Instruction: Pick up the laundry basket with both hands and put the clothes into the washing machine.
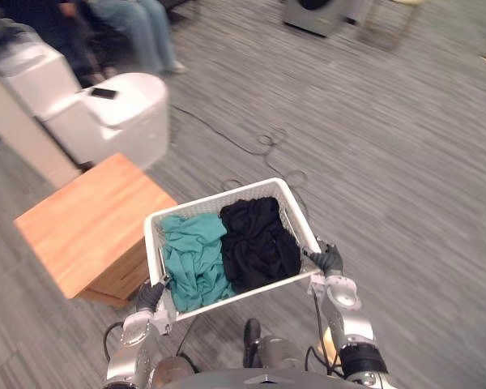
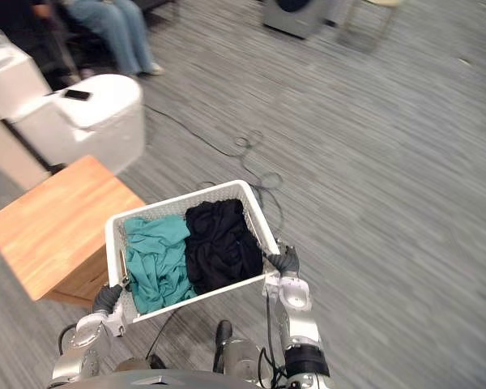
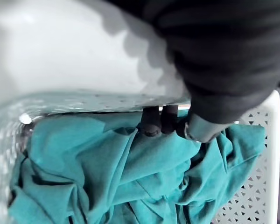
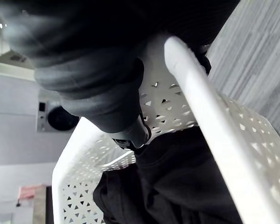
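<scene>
We saw the laundry basket (image 1: 215, 198) held up off the grey carpet (image 1: 405, 162), carried at its two short ends and tilted a little, its left end lower in the head views. The left hand (image 1: 151, 293) gripped the left end. In its wrist view its fingers (image 3: 151, 122) were hooked over the white rim, with the dark tips down inside and touching the teal clothes (image 1: 193, 259). The right hand (image 1: 330, 259) gripped the right end. Its wrist view showed the rim running under the dark cover and one finger (image 4: 130, 133) pressed against the inner side of the perforated wall, just above the black clothes (image 1: 257, 243). We judged both hands to be closed on the basket.

Inside, the teal clothes lay bunched in the left half and the black clothes in the right half, the two heaps touching along the middle.

To the left of the basket, lower down, stood a wooden table (image 1: 89, 219). Beyond it we saw a white rounded unit (image 1: 125, 121) with a small black phone (image 1: 104, 93) lying on top. Behind that a seated person's legs (image 1: 142, 28) in jeans showed at the far edge. The washing machine (image 1: 312, 14) (we took it for one by its dark round door) stood well apart from the basket, across the open carpet at the far side of the room.
</scene>
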